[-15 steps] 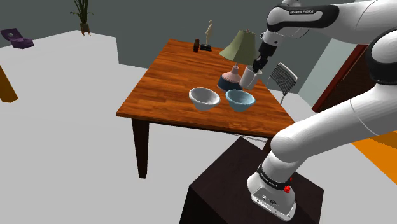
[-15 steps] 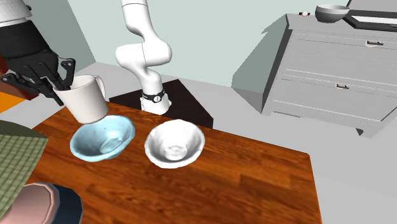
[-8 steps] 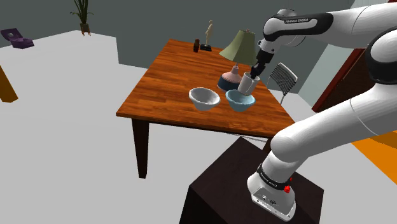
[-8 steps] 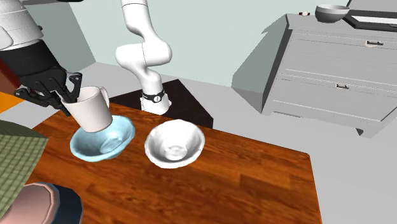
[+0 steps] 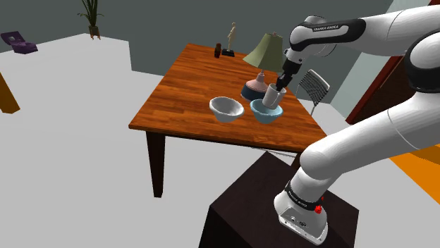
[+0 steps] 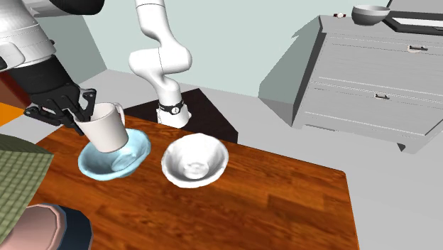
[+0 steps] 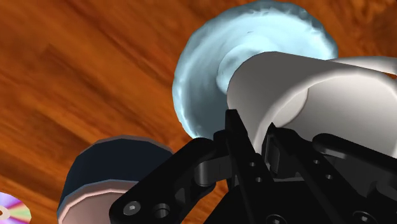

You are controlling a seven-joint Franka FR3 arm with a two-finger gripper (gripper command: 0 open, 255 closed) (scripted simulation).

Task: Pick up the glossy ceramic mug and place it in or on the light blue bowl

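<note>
1. The glossy white mug (image 5: 270, 98) (image 6: 104, 128) (image 7: 299, 89) hangs tilted over the light blue bowl (image 5: 260, 115) (image 6: 125, 162) (image 7: 203, 70). Its base sits low inside the bowl's opening and its open mouth leans up towards the arm. I cannot tell whether the base touches the bowl.
2. The black two-finger gripper (image 5: 280, 86) (image 6: 78, 114) (image 7: 252, 137) is clamped on the mug. In the wrist view its fingers pinch the mug's wall at the rim. In the second exterior view the mug's loop handle points away from the fingers.
3. The light blue bowl stands upright on the reddish-brown wooden table (image 5: 183, 91) (image 6: 270, 206) (image 7: 95, 63).
4. Just beside it, on the shoulder view's left, stands a plain white bowl (image 5: 226, 108) (image 6: 194, 162), upright and apart from the blue one.
5. A table lamp stands close behind the blue bowl in the shoulder view. It has an olive-green shade (image 5: 264, 49) (image 6: 18, 177) and a round pink and dark blue base (image 5: 252, 89) (image 7: 108, 172).
6. A small pale statuette on a dark foot (image 5: 230, 36) stands at the table's far edge, well apart from the bowls.
7. In the wrist view a shiny disc (image 7: 13, 210) lies on the table near the lamp base.
8. The dark box stand (image 5: 247, 204) (image 6: 206, 113) sits at the table's near side in the shoulder view.
9. A grey chest of drawers (image 6: 383, 78) stands at the second exterior view's right, with a dark bowl (image 6: 370, 13) on top.
</note>
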